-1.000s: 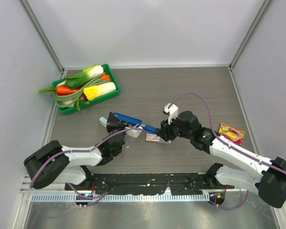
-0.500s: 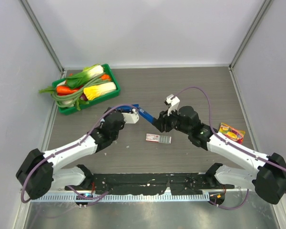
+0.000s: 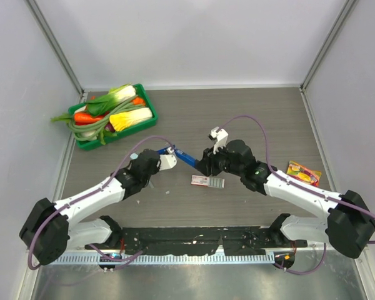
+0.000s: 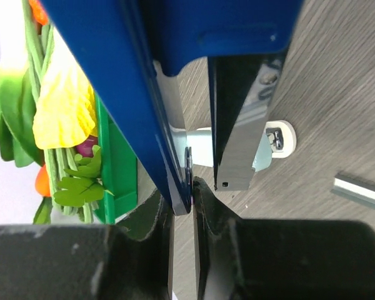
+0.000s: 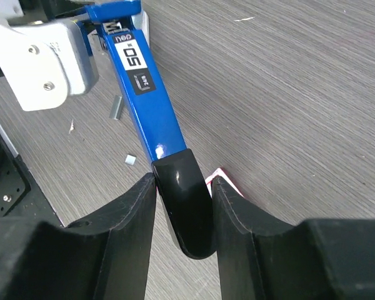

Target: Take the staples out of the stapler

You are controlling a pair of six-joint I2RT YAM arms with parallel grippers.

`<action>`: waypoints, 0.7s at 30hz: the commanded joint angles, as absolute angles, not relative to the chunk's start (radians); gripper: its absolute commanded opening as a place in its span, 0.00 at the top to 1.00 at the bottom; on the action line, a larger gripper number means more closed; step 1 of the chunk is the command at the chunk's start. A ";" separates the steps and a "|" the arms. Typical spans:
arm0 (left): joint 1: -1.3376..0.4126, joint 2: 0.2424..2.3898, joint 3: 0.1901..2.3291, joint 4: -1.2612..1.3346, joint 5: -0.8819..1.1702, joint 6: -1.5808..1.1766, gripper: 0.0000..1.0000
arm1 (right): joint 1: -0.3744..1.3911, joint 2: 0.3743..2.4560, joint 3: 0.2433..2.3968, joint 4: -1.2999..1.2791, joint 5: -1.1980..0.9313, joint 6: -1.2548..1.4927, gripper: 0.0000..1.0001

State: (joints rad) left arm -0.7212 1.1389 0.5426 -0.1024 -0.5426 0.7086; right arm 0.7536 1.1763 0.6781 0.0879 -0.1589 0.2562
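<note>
The dark-blue stapler (image 3: 182, 156) hangs above the table between both grippers, opened up. In the left wrist view its blue cover (image 4: 125, 81) stands apart from the black and silver inner part (image 4: 244, 125). My left gripper (image 3: 166, 155) (image 4: 183, 197) is shut on the thin edge of the blue cover. My right gripper (image 3: 204, 166) (image 5: 183, 177) is shut on the stapler's rounded black end (image 5: 184, 206). A short silver strip of staples (image 5: 116, 107) (image 4: 359, 190) lies on the table below.
A small red-and-white box (image 3: 207, 181) (image 5: 228, 183) lies under the right gripper. A pale teal and white block (image 4: 272, 139) sits below the stapler. At the back left is a green tray (image 3: 151, 120) of vegetables, at the right a snack packet (image 3: 303, 174).
Both grippers still hold the stapler near the box. The left gripper has moved down and the right gripper has shifted left.
</note>
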 commanded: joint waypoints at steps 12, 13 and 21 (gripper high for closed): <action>-0.727 1.161 0.966 -0.704 0.077 0.422 1.00 | 0.762 1.118 0.907 0.314 -0.190 0.459 0.99; -0.727 1.160 0.965 -0.703 0.071 0.422 1.00 | 0.764 1.115 0.911 0.310 -0.192 0.460 0.99; -0.703 1.158 0.951 -0.644 0.020 0.358 1.00 | 0.772 1.111 0.902 0.288 -0.167 0.454 0.99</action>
State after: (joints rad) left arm -0.7238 1.1713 0.9287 -0.7246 0.0204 0.4252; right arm 0.7650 1.1172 0.8799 0.2619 -0.1844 0.4480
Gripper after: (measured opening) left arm 0.158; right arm 0.024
